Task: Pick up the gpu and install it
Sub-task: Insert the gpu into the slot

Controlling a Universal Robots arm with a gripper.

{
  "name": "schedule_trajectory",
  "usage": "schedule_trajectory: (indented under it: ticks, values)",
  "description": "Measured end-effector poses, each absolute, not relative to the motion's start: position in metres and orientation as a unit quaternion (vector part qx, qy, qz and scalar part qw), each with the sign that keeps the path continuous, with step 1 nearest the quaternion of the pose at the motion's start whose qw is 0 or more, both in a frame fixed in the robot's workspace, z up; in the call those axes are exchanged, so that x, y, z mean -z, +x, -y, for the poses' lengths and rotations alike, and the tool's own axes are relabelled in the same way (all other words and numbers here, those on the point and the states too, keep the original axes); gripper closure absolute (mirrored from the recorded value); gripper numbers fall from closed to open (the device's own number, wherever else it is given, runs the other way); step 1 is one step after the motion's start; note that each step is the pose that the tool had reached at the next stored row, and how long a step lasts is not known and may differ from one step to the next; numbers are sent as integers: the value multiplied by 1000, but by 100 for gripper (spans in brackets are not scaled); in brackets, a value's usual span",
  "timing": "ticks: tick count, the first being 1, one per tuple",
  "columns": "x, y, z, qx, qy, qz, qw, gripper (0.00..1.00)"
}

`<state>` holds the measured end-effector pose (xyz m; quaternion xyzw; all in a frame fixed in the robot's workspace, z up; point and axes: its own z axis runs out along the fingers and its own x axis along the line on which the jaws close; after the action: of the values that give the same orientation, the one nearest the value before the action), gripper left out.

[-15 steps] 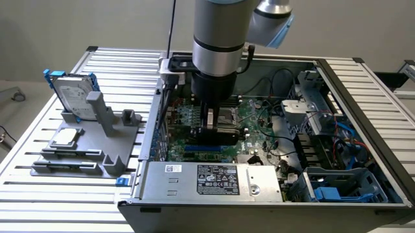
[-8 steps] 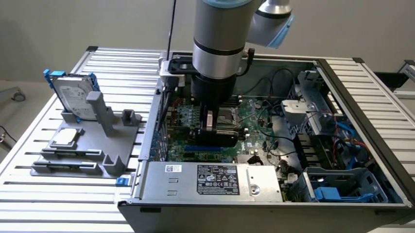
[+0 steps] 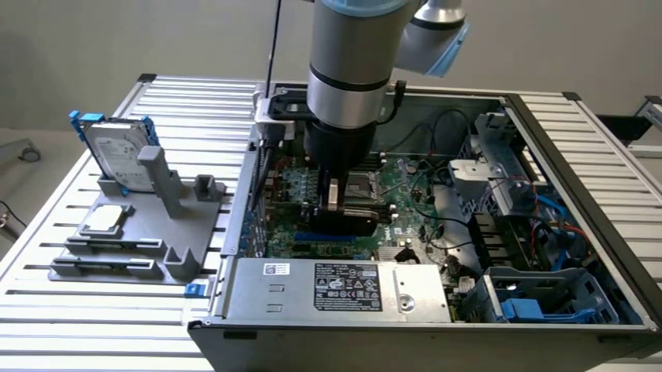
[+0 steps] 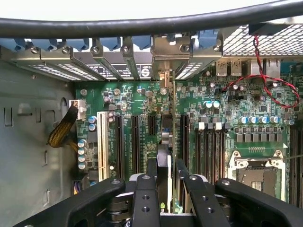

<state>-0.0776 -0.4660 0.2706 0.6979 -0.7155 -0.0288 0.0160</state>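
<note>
My gripper (image 3: 339, 203) is lowered inside the open computer case (image 3: 236, 232), over the large green motherboard (image 3: 408, 182). It is shut on the gpu (image 3: 342, 221), which looks like a dark block under the fingers in the exterior view. In the wrist view the gpu (image 4: 163, 161) stands edge-on between the two black fingers (image 4: 146, 198), running toward the rear of the case. Its silver end bracket (image 4: 166, 49) sits among the slot covers at the back wall. The card is in line with the black expansion slots (image 4: 135, 146); whether it is seated in one I cannot tell.
A silver hard drive with blue rails (image 3: 116, 149) stands in a grey holder (image 3: 135, 232) at the exterior view's left. The power supply (image 3: 342, 288) fills the case front, and a blue drive cage (image 3: 553, 298) sits at the right. Red wires (image 4: 270, 80) and the CPU socket (image 4: 255, 172) lie beside the slots.
</note>
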Motion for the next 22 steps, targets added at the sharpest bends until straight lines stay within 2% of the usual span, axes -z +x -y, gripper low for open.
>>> schedule_trajectory:
  ticks: [22]
  values:
    - [-264, -78, 466, 32, 703, 711, 13, 74]
